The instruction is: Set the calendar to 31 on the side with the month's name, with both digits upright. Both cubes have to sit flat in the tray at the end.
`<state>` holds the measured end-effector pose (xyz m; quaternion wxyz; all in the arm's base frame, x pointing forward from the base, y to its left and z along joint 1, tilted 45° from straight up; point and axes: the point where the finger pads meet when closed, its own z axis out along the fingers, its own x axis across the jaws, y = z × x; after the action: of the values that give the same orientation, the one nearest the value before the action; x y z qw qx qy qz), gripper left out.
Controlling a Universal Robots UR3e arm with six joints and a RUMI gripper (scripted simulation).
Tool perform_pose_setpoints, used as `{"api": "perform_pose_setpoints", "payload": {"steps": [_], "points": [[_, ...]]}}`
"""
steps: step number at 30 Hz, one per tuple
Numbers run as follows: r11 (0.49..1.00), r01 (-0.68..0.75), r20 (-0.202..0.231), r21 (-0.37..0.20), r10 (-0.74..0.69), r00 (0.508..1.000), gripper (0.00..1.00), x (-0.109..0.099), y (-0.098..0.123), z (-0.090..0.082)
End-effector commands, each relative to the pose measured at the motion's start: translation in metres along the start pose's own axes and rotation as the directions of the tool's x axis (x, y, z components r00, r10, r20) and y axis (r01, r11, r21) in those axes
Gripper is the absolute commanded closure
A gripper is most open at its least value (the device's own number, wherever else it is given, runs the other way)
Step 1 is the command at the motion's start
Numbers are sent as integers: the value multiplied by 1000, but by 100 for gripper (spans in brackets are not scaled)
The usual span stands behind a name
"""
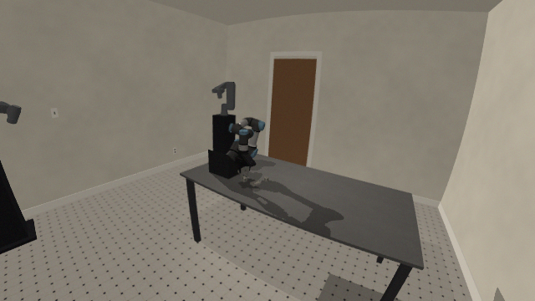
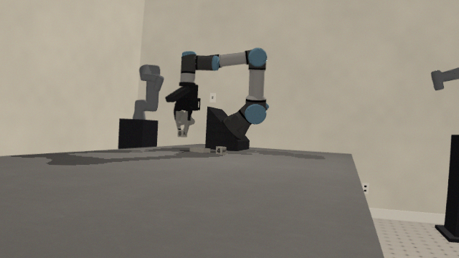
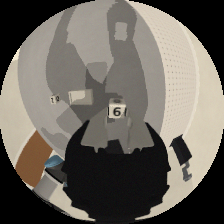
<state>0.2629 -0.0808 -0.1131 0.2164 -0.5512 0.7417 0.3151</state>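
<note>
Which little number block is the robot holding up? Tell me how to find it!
Find the blue-jointed arm at the table's far end. The cube hangs in its gripper, showing a 6 to the wrist camera. The other cube rests on the table, showing 4.

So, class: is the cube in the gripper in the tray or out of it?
Out. The gripper holds the cube in the air, well above the table; the tray lies below.

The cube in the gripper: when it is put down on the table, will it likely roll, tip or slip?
The cube looks rigid, with flat faces, so it will probably not roll. It hangs high above the table in the gripper; a drop might tumble it onto another face. The grip looks small, so it may twist.
</note>
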Motion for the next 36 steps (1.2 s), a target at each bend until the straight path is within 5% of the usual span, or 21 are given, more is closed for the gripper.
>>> {"api": "perform_pose_setpoints", "payload": {"steps": [1,14,36], "points": [[1000,0,-4,5,0,1000,90,1,-1,19],[1000,0,-4,5,0,1000,90,2,-1,48],[1000,0,-4,5,0,1000,90,2,-1,50]]}}
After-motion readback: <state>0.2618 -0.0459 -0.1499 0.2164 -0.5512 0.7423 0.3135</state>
